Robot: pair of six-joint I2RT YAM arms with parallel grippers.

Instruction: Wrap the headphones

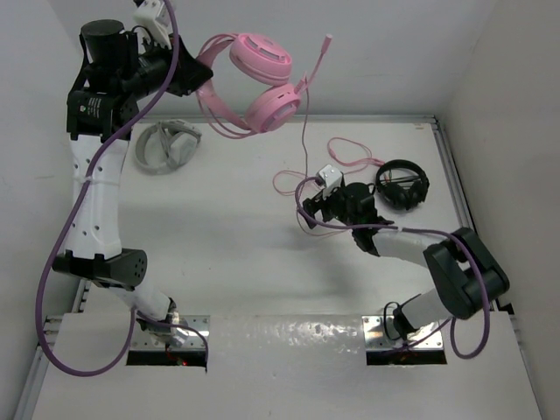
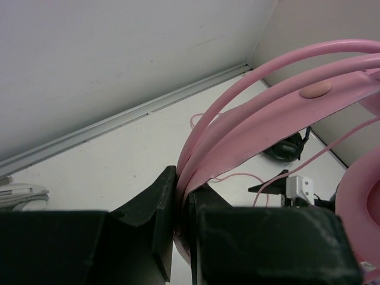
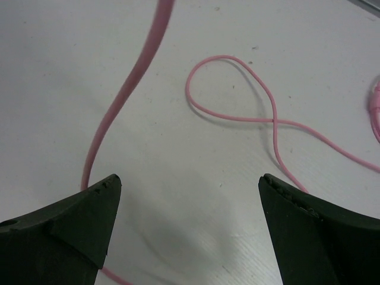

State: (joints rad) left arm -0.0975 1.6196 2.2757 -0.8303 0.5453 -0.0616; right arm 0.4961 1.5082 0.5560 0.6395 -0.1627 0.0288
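The pink headphones (image 1: 261, 83) hang in the air at the back, earcups to the right and boom mic pointing up. My left gripper (image 1: 194, 77) is shut on the pink headband (image 2: 267, 113), which runs out from between the fingers (image 2: 155, 208). The thin pink cable (image 1: 304, 131) drops from the lower earcup to the table and lies there in loose loops (image 1: 350, 153). My right gripper (image 1: 308, 210) is low over the table and open, with nothing between its fingers. In the right wrist view, a cable strand (image 3: 119, 119) passes just outside its left finger and a loop (image 3: 237, 65) lies ahead.
Grey-white headphones (image 1: 166, 144) lie at the back left under the left arm. Smaller black headphones (image 1: 402, 185) lie at the right, just behind the right gripper. White walls close the back and both sides.
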